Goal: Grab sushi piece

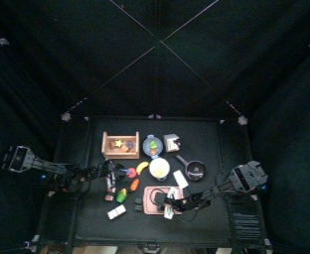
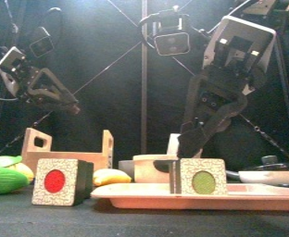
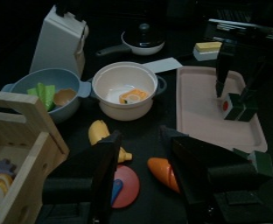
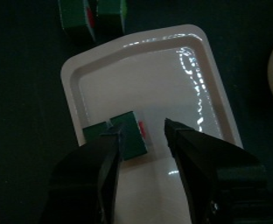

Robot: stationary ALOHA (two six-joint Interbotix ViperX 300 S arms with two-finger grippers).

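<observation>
Black curtains close in a small black table [image 1: 84, 159] crowded with toy kitchen things. Near its front lies a pink tray [image 4: 215, 79], and on the tray stands a sushi piece [image 4: 127, 136], a small block with green sides and a paler face. From table height the sushi piece [image 2: 203, 176] shows a speckled white face with a green round centre, upright on the tray [image 2: 134, 194].

From the right, the right gripper [image 4: 145, 140] hangs down over the tray, jaws spread wide with one over the sushi piece and the other beyond it. They stand very close to it, but I cannot tell whether either one touches it; it rests on the tray and is not lifted.

A second sushi piece [image 2: 56, 180], with a red centre, stands on the table just off the tray's left end.

On the other side, the left gripper [image 3: 139, 157] hangs in the air, its jaws apart and empty. Below it lie an orange carrot [image 3: 163, 173] and a yellow banana [image 3: 98, 131]. Beyond them stand a white pot [image 3: 127, 87] with a yellow piece inside, a blue bowl [image 3: 17, 87] holding green pieces, a small black pan [image 3: 142, 39] and a white carton [image 3: 59, 39]. A wooden crate [image 3: 17, 131] stands beside the bowl.
</observation>
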